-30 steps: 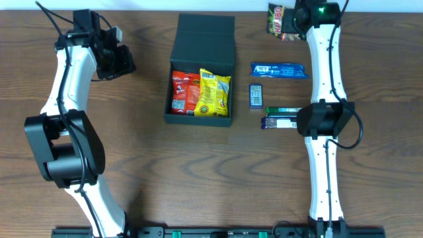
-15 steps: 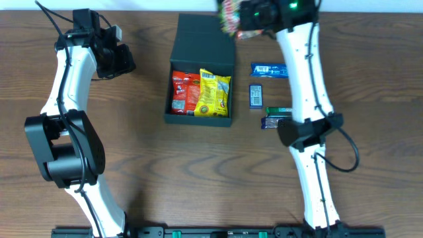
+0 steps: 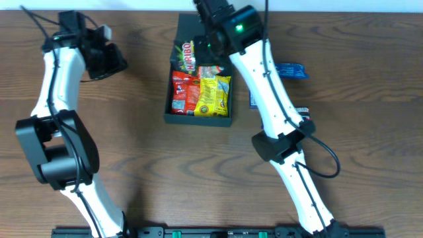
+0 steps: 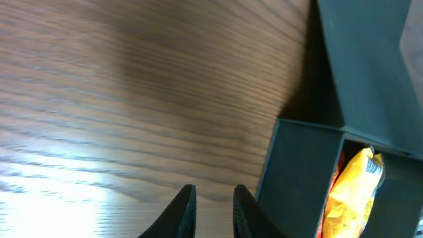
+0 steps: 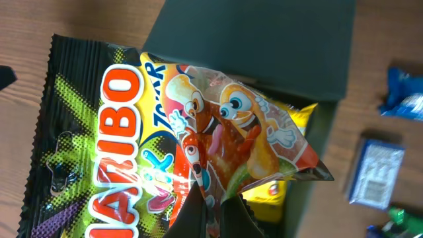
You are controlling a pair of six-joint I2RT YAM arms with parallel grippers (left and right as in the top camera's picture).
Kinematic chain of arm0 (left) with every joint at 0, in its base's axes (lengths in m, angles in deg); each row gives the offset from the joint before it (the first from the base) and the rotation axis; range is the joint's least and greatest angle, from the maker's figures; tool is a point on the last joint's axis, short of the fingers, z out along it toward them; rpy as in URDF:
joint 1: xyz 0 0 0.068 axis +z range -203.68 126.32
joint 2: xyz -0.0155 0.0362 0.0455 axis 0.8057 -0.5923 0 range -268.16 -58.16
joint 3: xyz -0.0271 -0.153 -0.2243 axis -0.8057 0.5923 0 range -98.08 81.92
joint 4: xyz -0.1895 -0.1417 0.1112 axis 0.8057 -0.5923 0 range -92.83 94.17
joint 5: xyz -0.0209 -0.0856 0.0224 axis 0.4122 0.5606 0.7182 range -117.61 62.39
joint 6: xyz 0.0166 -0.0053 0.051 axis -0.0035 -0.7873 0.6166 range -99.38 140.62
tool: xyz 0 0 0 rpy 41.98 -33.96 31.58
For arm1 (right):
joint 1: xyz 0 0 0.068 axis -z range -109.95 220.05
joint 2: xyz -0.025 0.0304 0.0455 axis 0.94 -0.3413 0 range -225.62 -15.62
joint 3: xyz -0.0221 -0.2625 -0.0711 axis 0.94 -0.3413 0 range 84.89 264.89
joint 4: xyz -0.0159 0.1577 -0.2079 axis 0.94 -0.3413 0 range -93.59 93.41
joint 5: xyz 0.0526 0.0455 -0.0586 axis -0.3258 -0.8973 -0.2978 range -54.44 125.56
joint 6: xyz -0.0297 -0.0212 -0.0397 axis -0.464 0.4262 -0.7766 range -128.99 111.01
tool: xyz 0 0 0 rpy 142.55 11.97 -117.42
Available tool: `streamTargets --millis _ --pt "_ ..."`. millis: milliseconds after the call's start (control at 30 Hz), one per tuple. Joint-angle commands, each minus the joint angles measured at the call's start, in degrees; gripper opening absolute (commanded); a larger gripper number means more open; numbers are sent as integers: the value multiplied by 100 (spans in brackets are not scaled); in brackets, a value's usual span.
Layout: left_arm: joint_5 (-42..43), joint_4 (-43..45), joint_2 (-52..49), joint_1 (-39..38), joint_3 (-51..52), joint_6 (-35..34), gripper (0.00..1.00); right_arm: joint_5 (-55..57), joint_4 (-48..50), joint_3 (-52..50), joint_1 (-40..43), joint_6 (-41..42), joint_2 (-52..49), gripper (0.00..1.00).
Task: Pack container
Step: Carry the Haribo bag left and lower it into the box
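Right fingers (image 5: pixel 192 225) pinch shut on our Haribo packet (image 5: pixel 132 132), held over the open container (image 3: pixel 198 120), which we see mid-worktop (image 3: pixel 152 172) holding a red packet (image 3: pixel 186 92) and a yellow packet (image 3: pixel 213 94). Left fingers (image 4: pixel 187 213), narrowly parted, grip nothing beside its wall.

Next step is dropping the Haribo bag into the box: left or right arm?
Right. Its pincer holds the Haribo bag over the open container. The left pincer holds nothing and sits off to the container's side, above the table.
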Motion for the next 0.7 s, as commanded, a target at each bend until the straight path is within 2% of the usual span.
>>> streamTargets --millis 0,400,667 --pt "271 11 -70 247 -131 -37 21 219 -57 -129 -144 549 -7 1" --pt "271 15 -70 413 -131 -37 21 297 -168 -1187 -586 1010 -28 1" --pt "275 13 -70 422 -131 -37 21 2 376 -2240 -590 1005 -28 1"
